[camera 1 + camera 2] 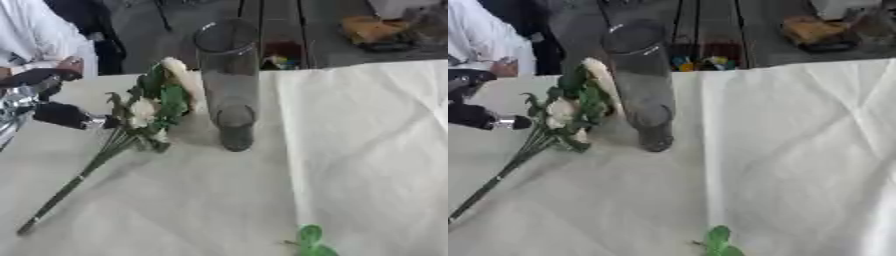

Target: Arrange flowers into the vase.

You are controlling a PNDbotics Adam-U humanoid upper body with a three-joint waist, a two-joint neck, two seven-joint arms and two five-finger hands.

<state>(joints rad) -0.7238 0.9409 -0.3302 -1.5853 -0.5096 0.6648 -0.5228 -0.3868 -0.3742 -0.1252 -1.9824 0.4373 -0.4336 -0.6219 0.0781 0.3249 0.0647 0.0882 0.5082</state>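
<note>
Left of the tall clear glass vase (229,85), the black left hand (61,114) hovers beside the cream-flowered green stems (131,135); its fingers are apart.

A table (367,150) covered with a creased, off-white cloth (219,200) fills most of the view. A tall clear glass vase (229,85) stands upright on the cloth near the far edge, left of centre. Just beside it on the left lies a bunch of flowers (149,112) with cream blooms and green leaves, its long stems running toward the near left corner. A small green sprig (311,242) lies alone at the near edge, well apart from the vase.
</note>
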